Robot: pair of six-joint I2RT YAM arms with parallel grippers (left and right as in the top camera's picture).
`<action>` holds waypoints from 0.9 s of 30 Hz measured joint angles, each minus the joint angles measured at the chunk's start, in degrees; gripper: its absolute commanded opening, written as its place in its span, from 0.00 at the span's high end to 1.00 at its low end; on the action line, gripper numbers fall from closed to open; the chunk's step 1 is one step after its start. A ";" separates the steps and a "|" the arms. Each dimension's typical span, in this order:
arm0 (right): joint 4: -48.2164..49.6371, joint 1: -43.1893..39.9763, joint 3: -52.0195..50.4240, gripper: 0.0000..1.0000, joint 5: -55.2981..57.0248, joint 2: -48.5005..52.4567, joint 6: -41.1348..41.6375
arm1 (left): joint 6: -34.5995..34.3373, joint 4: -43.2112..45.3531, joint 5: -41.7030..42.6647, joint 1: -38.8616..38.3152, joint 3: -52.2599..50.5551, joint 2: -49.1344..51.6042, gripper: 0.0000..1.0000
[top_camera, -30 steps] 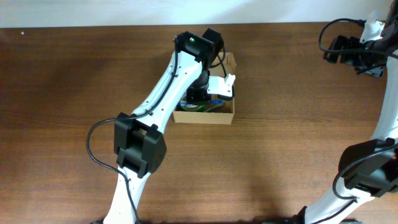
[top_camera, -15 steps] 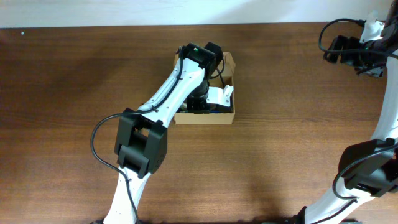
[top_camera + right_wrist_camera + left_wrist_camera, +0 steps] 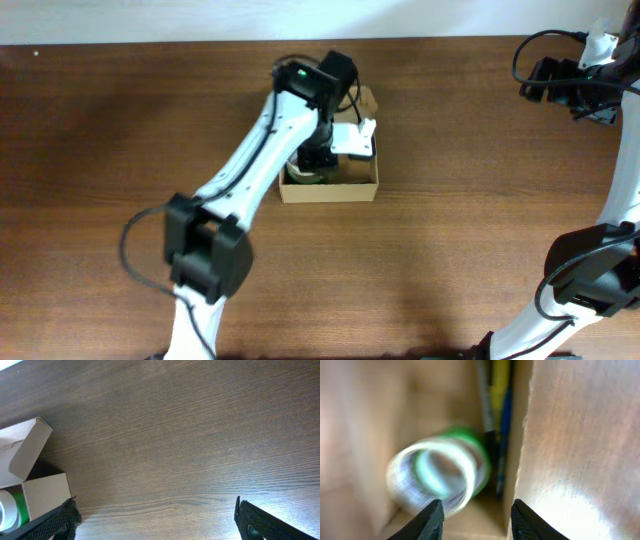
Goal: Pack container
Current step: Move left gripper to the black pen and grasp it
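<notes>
Left claw (image 3: 477, 515) is above the open container (image 3: 332, 192), tips parted, nothing between them. In the left wrist view a green tape roll (image 3: 440, 477) lies loose on the box floor just beyond the tips. We read it as not gripped, though blur makes any contact hard to call. Yellow and blue pens (image 3: 501, 415) stand along the inner wall beside the roll.

Right claw (image 3: 157, 516) is spread wide and empty, hovering over bare worktop (image 3: 480, 220) at the far right, well apart from the box.

The container rests on the worktop, middle and toward the far edge, under the left arm. Its lid flap (image 3: 24, 454) is up and the mouth is open.

Handling, our judgement:
- It is plain thin cardboard, so we expect it to be light even with the roll and pens inside.
- The walls should flex and dent under a hard pinch, so a gentle squeeze only.
- The wood looks smooth, so the box will likely skid if pushed from one side. We would brace it with the other claw.
- The contents are loose and will shift if it tilts, so keep it level.

Where we would take hold:
- To close it, take the free edge of the flap, away from the hinge, and fold it over.
- To move it, pinch over the rim of a short side wall near a corner, where the card is stiffest.
- Avoid the middle of the long walls, which would bow inward.
</notes>
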 measured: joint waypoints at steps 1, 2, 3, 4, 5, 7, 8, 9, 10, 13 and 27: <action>0.00 0.00 0.00 0.01 0.00 0.00 0.04 | -0.63 0.37 -0.63 0.02 0.00 -2.03 0.56; 0.00 0.00 0.00 0.01 0.00 0.00 0.04 | -1.18 0.72 -1.33 0.15 0.00 -4.04 0.56; 0.00 0.00 0.00 0.01 0.00 0.00 0.04 | -1.57 0.98 -1.84 0.31 0.00 -6.05 0.56; 0.00 0.00 0.00 0.01 0.00 0.00 0.02 | -2.16 1.60 -2.23 0.72 -0.13 -8.48 0.56; 0.00 0.00 0.00 0.01 0.00 0.00 0.00 | -2.95 2.86 -2.58 1.36 -0.46 -10.75 0.56; 0.00 0.00 0.00 0.01 0.00 0.00 0.02 | -5.31 6.60 -3.06 3.61 -2.32 -15.52 0.56; 0.00 0.00 0.00 0.01 0.00 0.00 0.02 | -6.78 8.37 -3.26 5.25 -3.91 -17.94 0.56; 0.00 0.00 0.00 0.01 0.02 0.00 0.00 | -9.03 10.29 -3.39 7.74 -6.62 -20.90 0.55; 0.00 0.00 0.00 0.01 0.00 0.00 0.00 | -10.86 11.37 -3.58 9.97 -8.94 -23.12 0.55; 0.00 0.00 0.00 0.01 0.00 0.00 0.02 | -19.58 16.74 -4.13 18.05 -18.64 -28.52 0.55; 0.00 0.00 0.00 0.01 0.00 0.00 0.00 | -42.99 25.33 -1.36 30.23 -44.74 -18.23 0.51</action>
